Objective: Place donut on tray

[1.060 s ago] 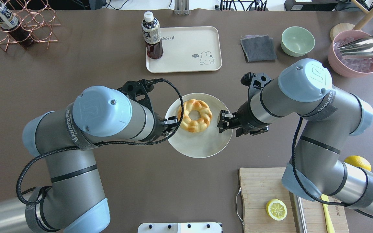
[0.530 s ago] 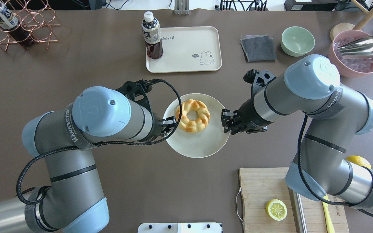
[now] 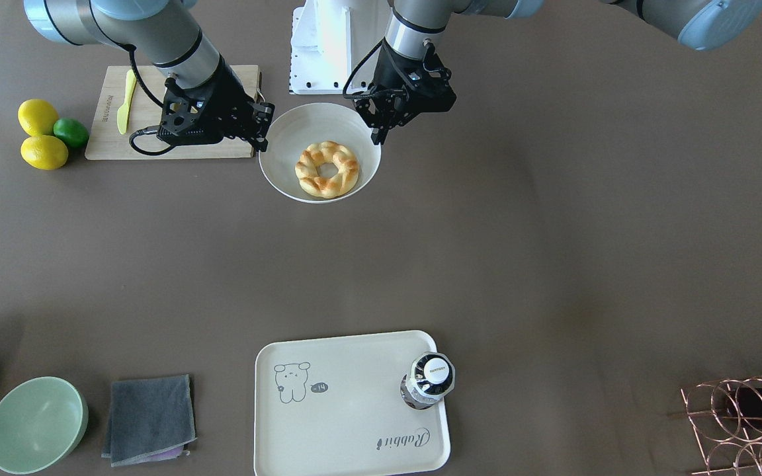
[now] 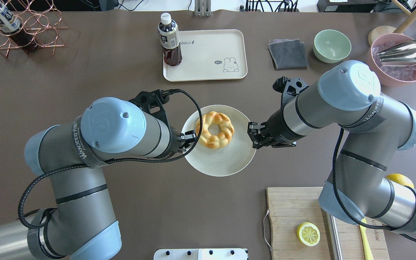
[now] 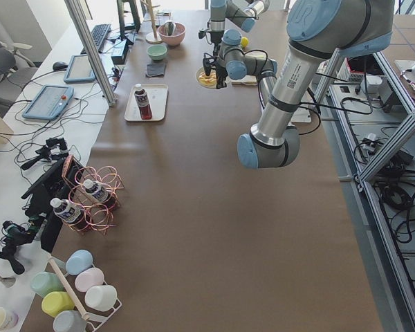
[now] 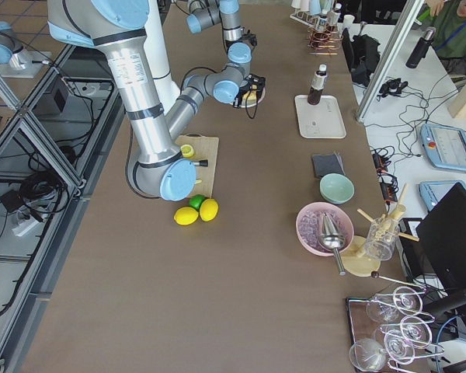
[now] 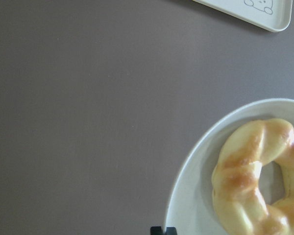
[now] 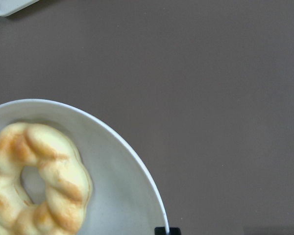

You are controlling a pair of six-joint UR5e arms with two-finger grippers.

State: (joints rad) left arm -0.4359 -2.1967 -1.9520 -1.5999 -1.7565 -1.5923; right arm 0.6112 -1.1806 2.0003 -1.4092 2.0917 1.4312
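Observation:
The golden twisted donut [image 4: 208,139] lies in a round white shallow bowl [image 4: 222,162] at the table's middle. My left gripper [image 4: 190,138] is shut on the bowl's left rim. My right gripper [image 4: 253,135] is shut on its right rim. In the front view the donut [image 3: 311,165] and bowl [image 3: 288,132] sit between the left gripper [image 3: 376,135] and the right gripper [image 3: 263,135]. Both wrist views show the donut [image 7: 240,181] [image 8: 54,176] and one closed fingertip pair at the rim. The cream rabbit tray [image 4: 208,54] [image 3: 354,396] lies beyond the bowl.
A dark drink bottle [image 4: 170,39] stands on the tray's left end. A grey cloth [image 4: 288,53], a green bowl [image 4: 332,45] and a pink bowl [image 4: 397,59] lie to the tray's right. A wooden cutting board [image 4: 294,216] with a lemon half [image 4: 308,233] is near right. A wire rack [image 4: 20,25] is far left.
The bowl with the donut has hardly moved, the right gripper closing on its rim. The right arm's elbow has swung a little outward.

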